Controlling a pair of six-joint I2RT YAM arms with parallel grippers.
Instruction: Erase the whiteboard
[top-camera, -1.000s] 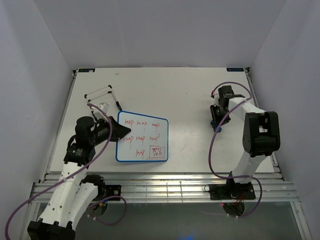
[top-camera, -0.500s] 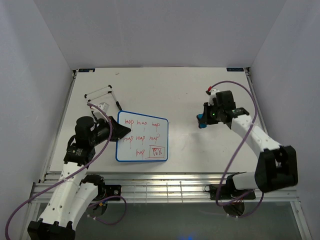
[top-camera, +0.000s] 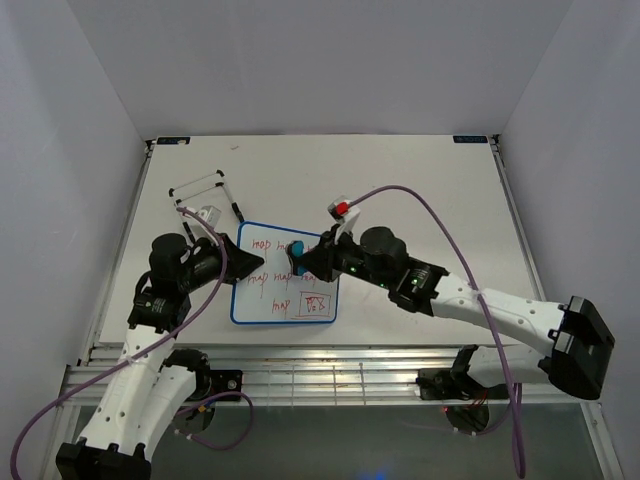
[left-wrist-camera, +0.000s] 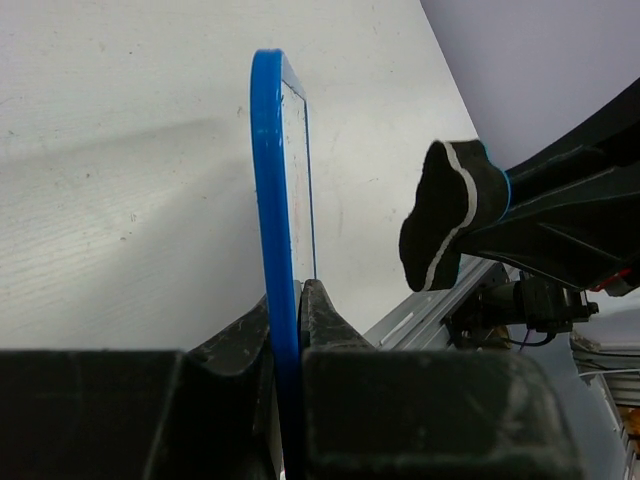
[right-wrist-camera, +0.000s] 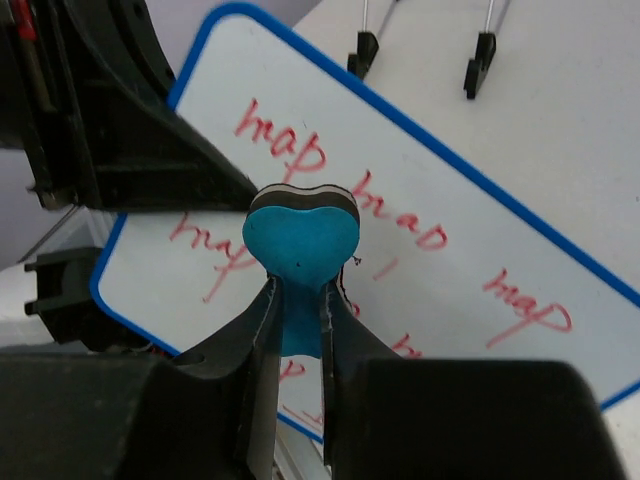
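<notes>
The white table lies under the held-up whiteboard and carries, behind it, a wire stand.

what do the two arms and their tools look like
White shells with black joints on both the left arm and right arm, each trailed by a purple cable. The left tool and right tool are black, with two tapered fingers.

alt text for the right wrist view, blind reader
The right gripper is shut on a blue heart-shaped eraser, poised in front of the whiteboard bearing red handwritten "map" words. The left gripper clamps the board's edge at left; the feet of a wire stand show at top.
</notes>
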